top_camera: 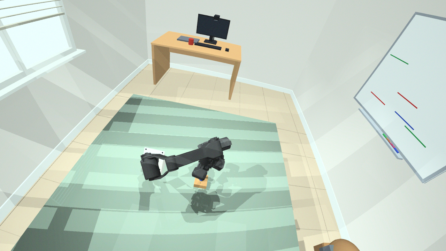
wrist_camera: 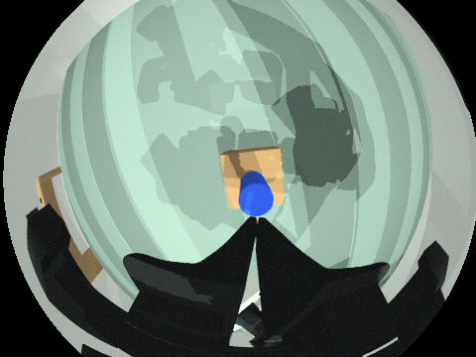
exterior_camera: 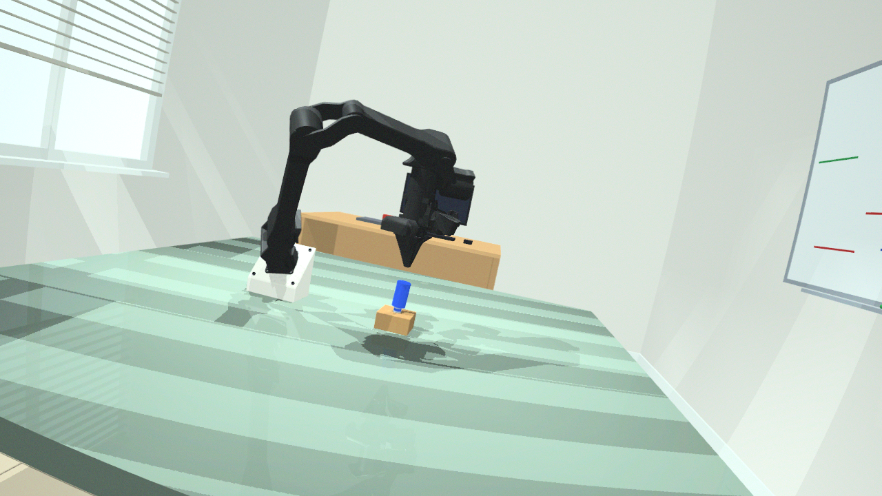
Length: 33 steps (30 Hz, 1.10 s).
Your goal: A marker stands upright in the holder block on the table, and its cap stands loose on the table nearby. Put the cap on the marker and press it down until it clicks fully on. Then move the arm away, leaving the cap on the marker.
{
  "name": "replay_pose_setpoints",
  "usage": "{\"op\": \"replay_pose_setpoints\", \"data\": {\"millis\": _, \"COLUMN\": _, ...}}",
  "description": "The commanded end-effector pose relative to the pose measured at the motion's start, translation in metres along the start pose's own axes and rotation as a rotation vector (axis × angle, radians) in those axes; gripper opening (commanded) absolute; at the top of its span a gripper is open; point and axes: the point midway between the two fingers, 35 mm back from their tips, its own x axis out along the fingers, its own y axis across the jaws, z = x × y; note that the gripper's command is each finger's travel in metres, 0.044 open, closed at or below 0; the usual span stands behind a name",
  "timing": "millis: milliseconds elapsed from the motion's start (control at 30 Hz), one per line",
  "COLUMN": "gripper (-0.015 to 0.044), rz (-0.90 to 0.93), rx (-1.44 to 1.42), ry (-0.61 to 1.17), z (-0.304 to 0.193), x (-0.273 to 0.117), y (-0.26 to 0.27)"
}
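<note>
The wooden holder block (top_camera: 200,185) (exterior_camera: 393,320) (wrist_camera: 275,166) stands on the green table (top_camera: 124,221) (exterior_camera: 185,395). The blue cap (exterior_camera: 400,293) (wrist_camera: 256,199) sits upright over the marker in the block; only a bit of blue shows in the top view. A short, narrower part of the marker (exterior_camera: 397,309) shows between cap and block. Whether the cap is fully seated cannot be told. My gripper (exterior_camera: 407,265) (wrist_camera: 256,223) is shut and empty, its fingertips together just above the cap, with a small gap between them in the exterior view.
The arm's white base (top_camera: 161,163) (exterior_camera: 295,288) stands on the table to the left of the block. Behind the table is a wooden desk (top_camera: 230,55) (exterior_camera: 487,271) with a monitor (top_camera: 213,26) and a red mug (top_camera: 190,41). A whiteboard (top_camera: 405,77) (exterior_camera: 851,184) hangs on the right wall.
</note>
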Motion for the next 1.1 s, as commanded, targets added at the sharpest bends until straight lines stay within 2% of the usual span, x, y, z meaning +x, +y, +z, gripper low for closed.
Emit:
{"op": "replay_pose_setpoints", "data": {"millis": 0, "gripper": 0.0, "rz": -0.004, "rx": -0.235, "ry": -0.003, "z": 0.001, "x": 0.002, "y": -0.001}}
{"op": "replay_pose_setpoints", "data": {"millis": 433, "gripper": 0.0, "rz": -0.004, "rx": -0.235, "ry": -0.003, "z": 0.001, "x": 0.005, "y": -0.001}}
{"op": "replay_pose_setpoints", "data": {"millis": 1067, "gripper": 0.0, "rz": -0.005, "rx": -0.234, "ry": -0.003, "z": 0.001, "x": 0.032, "y": -0.001}}
